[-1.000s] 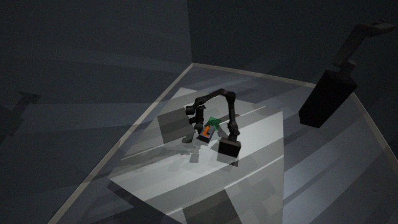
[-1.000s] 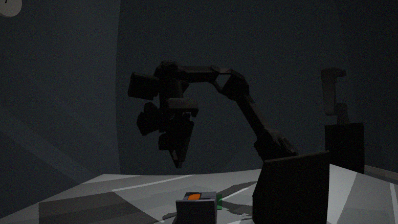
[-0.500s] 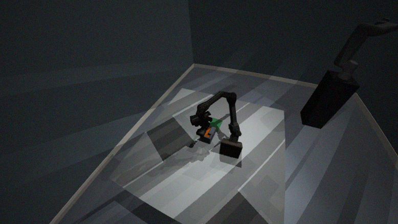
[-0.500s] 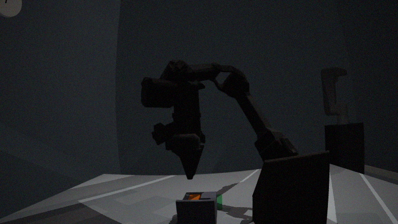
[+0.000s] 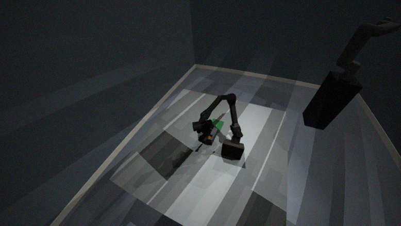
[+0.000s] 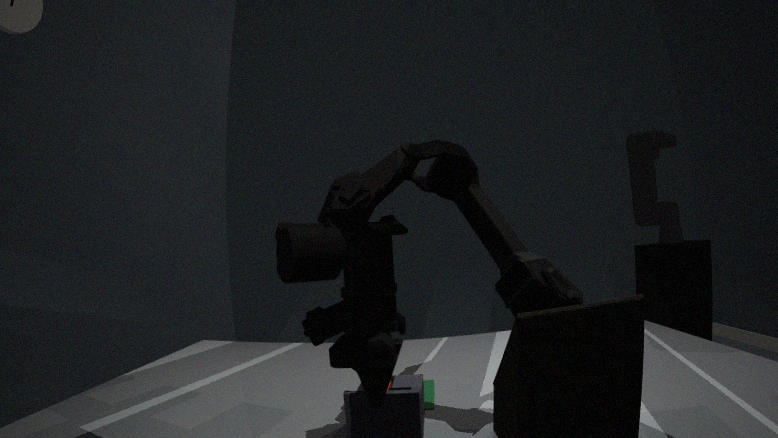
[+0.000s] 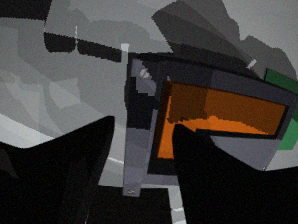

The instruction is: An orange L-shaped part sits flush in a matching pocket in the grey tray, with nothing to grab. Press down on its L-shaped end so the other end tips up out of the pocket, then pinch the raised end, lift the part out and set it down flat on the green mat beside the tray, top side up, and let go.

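The orange L-shaped part [image 5: 210, 137] [image 6: 389, 385] [image 7: 235, 124] lies in the pocket of the grey tray [image 5: 207, 142] [image 6: 402, 416] [image 7: 245, 147]. Dark gaps show along its edges in the wrist view; I cannot tell whether it is tilted. My gripper [image 6: 376, 401] [image 7: 144, 127] points down at the tray, its fingers part-way apart with nothing held. In the wrist view the right fingertip is over the part's L-shaped end and the left one is outside the tray wall. Contact is not clear. The green mat [image 5: 218, 124] [image 6: 429, 394] [image 7: 288, 136] lies beside the tray, beyond the part's other end.
The arm's dark base block [image 5: 232, 150] [image 6: 568, 369] stands near the tray. A second arm on a tall dark pedestal [image 5: 332, 100] [image 6: 673, 288] stands farther off. The scene is dim, with patchy shadows.
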You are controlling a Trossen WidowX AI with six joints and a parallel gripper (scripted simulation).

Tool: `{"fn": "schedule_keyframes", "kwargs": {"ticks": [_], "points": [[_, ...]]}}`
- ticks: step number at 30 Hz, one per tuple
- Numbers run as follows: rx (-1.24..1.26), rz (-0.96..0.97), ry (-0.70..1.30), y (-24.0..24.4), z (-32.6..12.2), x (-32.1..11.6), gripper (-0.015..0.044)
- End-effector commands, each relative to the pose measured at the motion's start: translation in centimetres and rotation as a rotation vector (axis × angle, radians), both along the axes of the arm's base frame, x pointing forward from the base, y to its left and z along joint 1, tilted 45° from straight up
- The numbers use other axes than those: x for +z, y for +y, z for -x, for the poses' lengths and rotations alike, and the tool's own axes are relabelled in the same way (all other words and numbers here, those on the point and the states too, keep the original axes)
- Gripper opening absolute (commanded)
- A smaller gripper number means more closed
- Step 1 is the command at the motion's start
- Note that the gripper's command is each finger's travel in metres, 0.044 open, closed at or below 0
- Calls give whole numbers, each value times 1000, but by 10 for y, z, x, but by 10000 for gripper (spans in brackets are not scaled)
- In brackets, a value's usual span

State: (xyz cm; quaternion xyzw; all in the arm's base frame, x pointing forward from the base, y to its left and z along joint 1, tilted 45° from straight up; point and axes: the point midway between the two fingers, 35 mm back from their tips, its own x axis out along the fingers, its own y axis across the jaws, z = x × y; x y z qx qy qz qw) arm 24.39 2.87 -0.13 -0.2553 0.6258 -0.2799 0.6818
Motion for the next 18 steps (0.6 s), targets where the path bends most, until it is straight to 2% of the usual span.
{"fn": "schedule_keyframes", "kwargs": {"ticks": [1, 18], "points": [[4, 6, 5, -3, 0, -3, 180], [4, 7, 5, -23, -1, -23, 180]]}}
